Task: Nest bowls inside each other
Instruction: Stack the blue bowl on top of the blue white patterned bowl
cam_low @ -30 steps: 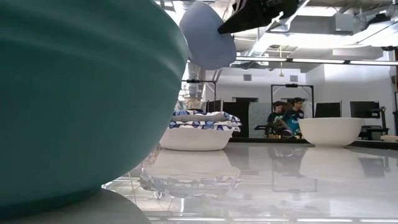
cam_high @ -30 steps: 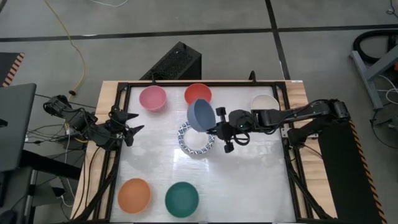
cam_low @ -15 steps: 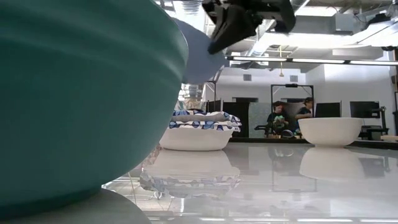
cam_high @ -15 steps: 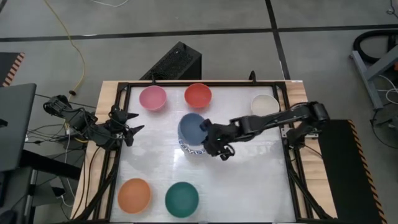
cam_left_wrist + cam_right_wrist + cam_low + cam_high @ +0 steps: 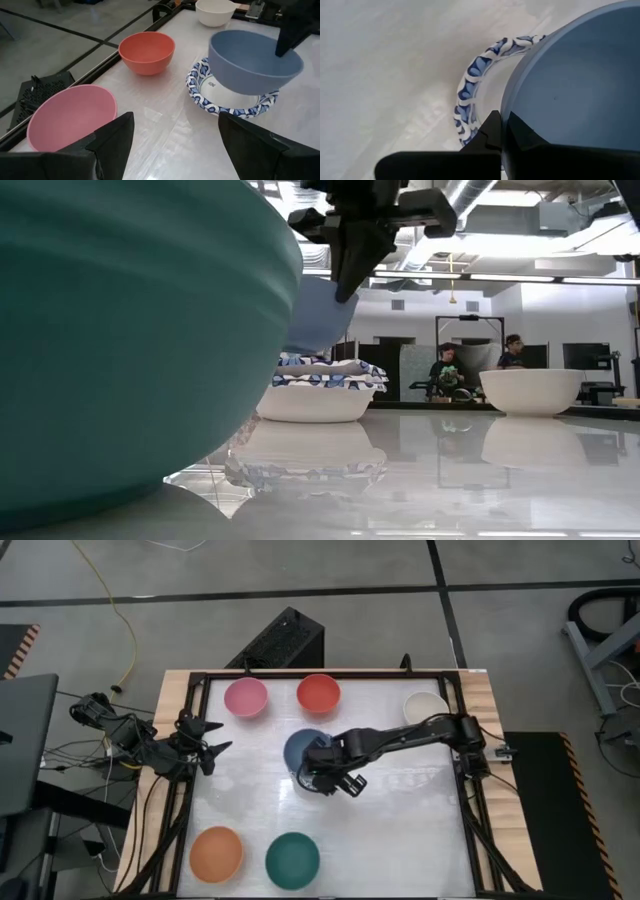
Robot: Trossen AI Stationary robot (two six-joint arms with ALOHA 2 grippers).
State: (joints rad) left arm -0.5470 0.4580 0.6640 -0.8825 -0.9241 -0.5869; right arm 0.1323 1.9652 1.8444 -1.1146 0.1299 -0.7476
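Teal fills our low view: the green bowl [image 5: 120, 340] nearest on the bench [image 5: 400, 830]. Beyond it, our right tool [image 5: 322, 766], clenched on the blue bowl [image 5: 252, 60] rim, has carried it down from high above to hover just over the patterned bowls [image 5: 231, 97]; release should nest it. Our left tool [image 5: 212, 748] waits spread wide, far side.
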